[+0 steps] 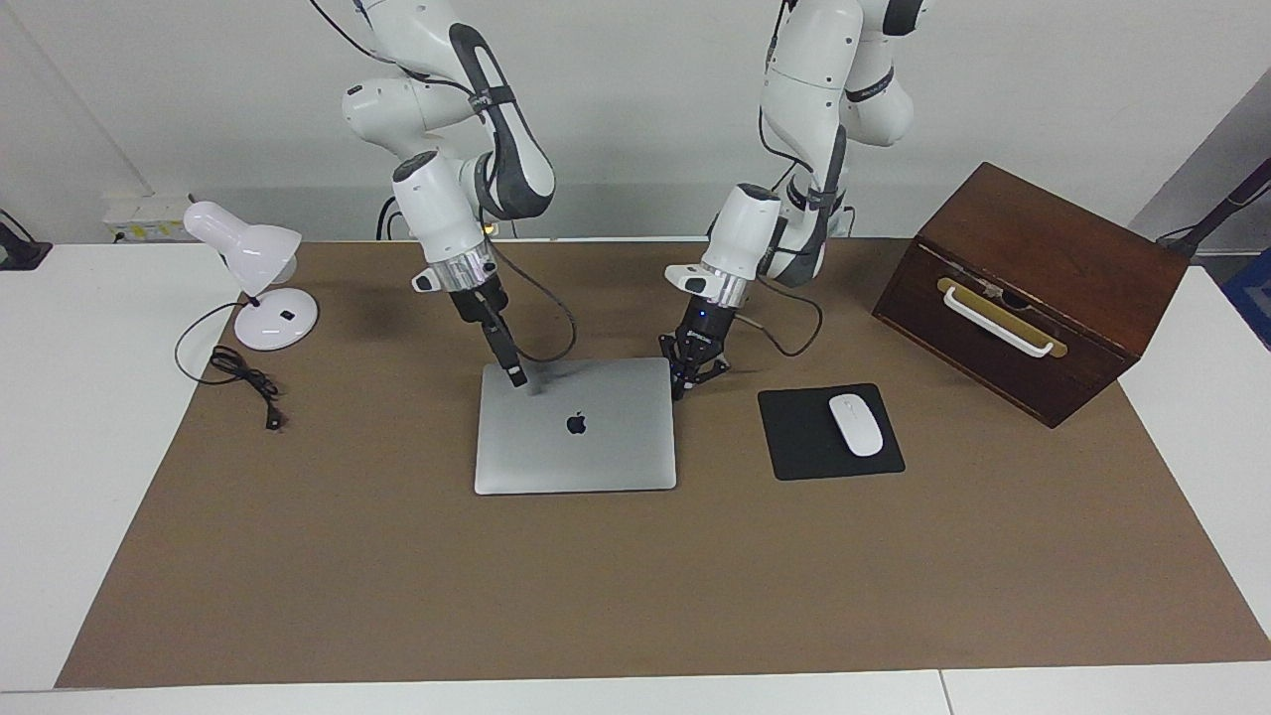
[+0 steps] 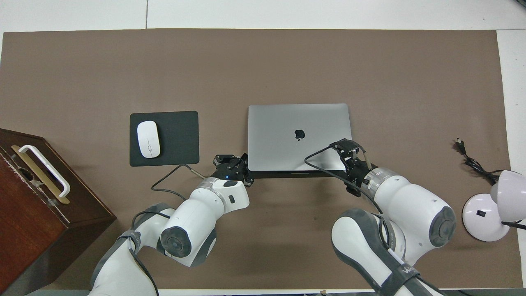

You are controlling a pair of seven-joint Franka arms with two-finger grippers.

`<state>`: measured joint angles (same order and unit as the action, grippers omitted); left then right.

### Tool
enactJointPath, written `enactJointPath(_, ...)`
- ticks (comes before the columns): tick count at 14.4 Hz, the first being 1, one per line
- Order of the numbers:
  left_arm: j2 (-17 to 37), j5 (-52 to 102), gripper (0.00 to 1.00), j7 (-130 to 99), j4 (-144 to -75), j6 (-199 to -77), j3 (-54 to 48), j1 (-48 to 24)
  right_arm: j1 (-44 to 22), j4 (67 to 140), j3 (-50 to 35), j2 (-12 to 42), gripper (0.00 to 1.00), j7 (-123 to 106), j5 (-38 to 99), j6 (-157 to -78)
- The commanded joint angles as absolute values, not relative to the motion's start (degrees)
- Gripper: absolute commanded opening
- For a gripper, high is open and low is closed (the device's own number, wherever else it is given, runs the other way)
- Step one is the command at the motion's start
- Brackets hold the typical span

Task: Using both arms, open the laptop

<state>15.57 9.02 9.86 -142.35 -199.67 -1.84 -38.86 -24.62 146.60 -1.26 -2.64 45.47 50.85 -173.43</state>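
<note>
The silver-grey laptop (image 1: 596,457) (image 2: 287,119) stands slightly open in the middle of the brown mat, logo up. My right gripper (image 1: 517,377) (image 2: 347,147) slants down onto the lid at the corner nearest the robots, toward the right arm's end. My left gripper (image 1: 679,389) (image 2: 243,158) is shut with nothing in it. Its tips sit low at the laptop's other robot-side corner, against the edge. In the overhead view a dark strip runs along the laptop's robot-side edge.
A black mouse pad (image 1: 799,452) with a white mouse (image 1: 855,424) lies beside the laptop, toward the left arm's end. A brown wooden box (image 1: 1033,288) with a white handle stands past the pad. At the right arm's end stand a white desk lamp (image 1: 260,266) and its cord (image 1: 243,375).
</note>
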Motion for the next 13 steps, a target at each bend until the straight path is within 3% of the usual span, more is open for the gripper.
enactJointPath(1, 15.0, 9.9, 0.0, 10.1, -142.5, -200.7, -1.5, -40.6, -25.0, 144.3, -1.1, -0.7, 1.0, 42.5, 54.2, -175.5)
enactJointPath(13, 15.6, 10.0, 0.0, 10.8, -143.1, -200.7, -1.3, -42.1, -25.0, 143.0, -1.0, 0.1, 1.0, 41.0, 54.7, -175.4)
